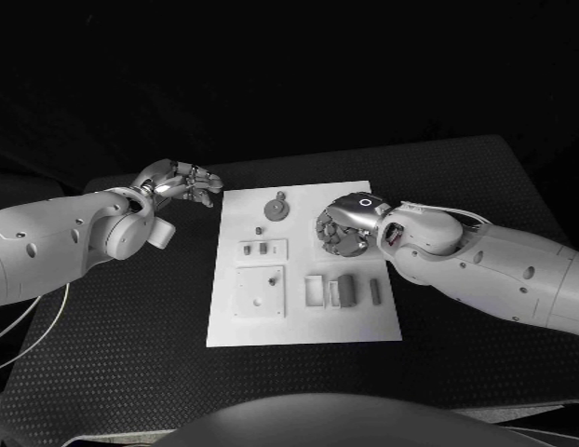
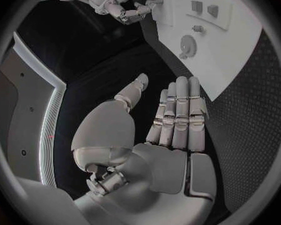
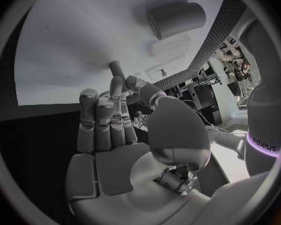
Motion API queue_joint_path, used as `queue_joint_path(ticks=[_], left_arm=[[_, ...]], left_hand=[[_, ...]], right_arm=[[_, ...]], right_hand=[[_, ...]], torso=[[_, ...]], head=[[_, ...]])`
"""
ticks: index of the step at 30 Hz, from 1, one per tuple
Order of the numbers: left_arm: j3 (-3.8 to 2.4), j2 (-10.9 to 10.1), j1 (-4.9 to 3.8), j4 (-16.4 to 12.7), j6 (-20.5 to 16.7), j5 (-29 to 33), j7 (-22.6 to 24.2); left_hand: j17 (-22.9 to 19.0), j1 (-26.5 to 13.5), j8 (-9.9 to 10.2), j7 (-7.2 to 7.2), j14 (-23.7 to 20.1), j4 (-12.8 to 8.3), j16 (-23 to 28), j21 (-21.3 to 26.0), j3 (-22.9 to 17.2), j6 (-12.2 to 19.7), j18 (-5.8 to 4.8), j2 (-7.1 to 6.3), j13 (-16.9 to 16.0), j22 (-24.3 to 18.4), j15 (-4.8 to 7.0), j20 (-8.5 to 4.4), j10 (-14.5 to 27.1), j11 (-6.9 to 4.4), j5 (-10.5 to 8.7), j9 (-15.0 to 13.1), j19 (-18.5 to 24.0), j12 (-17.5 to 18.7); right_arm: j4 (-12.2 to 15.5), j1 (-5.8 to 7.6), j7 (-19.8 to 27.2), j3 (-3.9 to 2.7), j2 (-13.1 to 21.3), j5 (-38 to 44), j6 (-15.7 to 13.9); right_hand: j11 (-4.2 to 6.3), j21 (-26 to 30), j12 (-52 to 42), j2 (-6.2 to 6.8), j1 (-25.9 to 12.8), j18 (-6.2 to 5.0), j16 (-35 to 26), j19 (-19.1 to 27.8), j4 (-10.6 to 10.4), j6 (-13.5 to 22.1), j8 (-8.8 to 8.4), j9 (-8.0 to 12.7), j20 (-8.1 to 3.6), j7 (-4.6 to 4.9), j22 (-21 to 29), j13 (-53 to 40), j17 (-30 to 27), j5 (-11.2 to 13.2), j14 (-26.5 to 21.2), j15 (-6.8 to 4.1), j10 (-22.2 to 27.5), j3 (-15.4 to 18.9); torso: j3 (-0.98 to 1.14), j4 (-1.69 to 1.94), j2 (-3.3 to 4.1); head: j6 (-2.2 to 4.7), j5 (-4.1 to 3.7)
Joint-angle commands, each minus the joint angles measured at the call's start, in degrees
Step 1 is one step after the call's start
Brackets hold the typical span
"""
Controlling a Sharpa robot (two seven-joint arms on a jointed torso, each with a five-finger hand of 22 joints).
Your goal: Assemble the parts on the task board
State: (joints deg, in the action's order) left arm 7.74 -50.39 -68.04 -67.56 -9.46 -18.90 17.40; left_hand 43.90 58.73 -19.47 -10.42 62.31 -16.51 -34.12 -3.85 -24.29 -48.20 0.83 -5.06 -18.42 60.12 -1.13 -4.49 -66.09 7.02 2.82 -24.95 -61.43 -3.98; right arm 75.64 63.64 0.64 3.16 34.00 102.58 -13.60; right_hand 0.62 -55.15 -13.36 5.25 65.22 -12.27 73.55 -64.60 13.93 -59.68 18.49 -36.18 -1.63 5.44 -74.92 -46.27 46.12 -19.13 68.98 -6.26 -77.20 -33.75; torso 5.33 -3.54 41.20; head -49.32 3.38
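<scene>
White flat task board [image 1: 306,326] lies between my left hand [image 1: 176,182] and right hand [image 1: 343,225]; small grey round part [image 1: 277,209] sits just left of my right hand.

The right hand [image 1: 343,228] covers part of the task board [image 1: 303,321], hiding whatever lies beneath it. The small parts [image 1: 332,291] include a gear, pegs and open boxes.

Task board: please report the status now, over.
Left hand open, beside task board. Right hand mostly closed, likely on a part, over board's right side. Other parts lying unheld. Nothing in the way.

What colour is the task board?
White; the task board shows best in the head view.
</scene>
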Motion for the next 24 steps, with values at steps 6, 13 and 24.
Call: queue_joint_path(ticks=[6, 13, 24], left_arm=[[-0.05, 0.1, -0.06, 0.1, 1.0, 0.3, 0.1], [-0.05, 0.1, -0.06, 0.1, 1.1, 0.3, 0.0], [-0.04, 0.1, -0.06, 0.1, 1.2, 0.3, 0.0]], left_hand=[[0.1, -0.7, -0.2, 0.01, -0.3, 0.1, 0.2, -0.2, 0.3, 0.3, -0.22, 0.2, 0.1, -0.1, 0.02, -0.03, 0.4, -0.07, 0.12, 0.1, 0.4, -0.1], [0.1, -0.7, -0.3, 0.01, -0.3, 0.1, 0.2, -0.2, 0.3, 0.3, -0.22, 0.22, 0.1, -0.1, 0.02, -0.03, 0.4, -0.07, 0.12, 0.1, 0.4, -0.1], [0.1, -0.8, -0.3, 0.01, -0.3, 0.1, 0.3, -0.2, 0.3, 0.4, -0.21, 0.25, 0.2, -0.2, 0.02, -0.03, 0.4, -0.07, 0.12, 0.1, 0.4, -0.1]], right_arm=[[1.2, 0.07, -0.7, -0.69, 0.9, -1.4, -0.8], [3.2, 0.14, -0.9, -1.64, 1.7, -3.0, -0.8], [6.5, 0.16, -0.7, -2.13, 1.8, -4.6, -1.2]], right_hand=[[-0.08, -0.3, 0.3, -0.71, 0.1, -2.73, 0.1, -0.3, 2.7, -0.6, 0.19, -0.2, -0.29, -0.03, -1.1, 0.0, 0.1, -0.1, 0.0, -0.4, -0.5, -3.0], [-0.06, -0.3, 0.3, -0.69, 0.0, -2.73, 0.1, -0.3, 2.7, -0.6, 0.19, -0.2, -0.3, -0.05, -1.1, 0.0, 0.1, -0.1, 0.1, -0.42, -0.5, -3.1], [-0.05, -0.3, 0.4, -0.71, 0.0, -2.73, 0.1, -0.4, 2.7, -0.6, 0.19, -0.3, -0.32, -0.05, -1.1, -0.1, 0.1, -0.1, 0.1, -0.44, -0.5, -3.1]], torso=[[-0.02, 0.01, 0.0], [0.0, -0.02, 0.0], [-0.03, 0.0, 0.0]], head=[[0.01, 0.01], [0.02, 0.09], [0.11, 0.38]])
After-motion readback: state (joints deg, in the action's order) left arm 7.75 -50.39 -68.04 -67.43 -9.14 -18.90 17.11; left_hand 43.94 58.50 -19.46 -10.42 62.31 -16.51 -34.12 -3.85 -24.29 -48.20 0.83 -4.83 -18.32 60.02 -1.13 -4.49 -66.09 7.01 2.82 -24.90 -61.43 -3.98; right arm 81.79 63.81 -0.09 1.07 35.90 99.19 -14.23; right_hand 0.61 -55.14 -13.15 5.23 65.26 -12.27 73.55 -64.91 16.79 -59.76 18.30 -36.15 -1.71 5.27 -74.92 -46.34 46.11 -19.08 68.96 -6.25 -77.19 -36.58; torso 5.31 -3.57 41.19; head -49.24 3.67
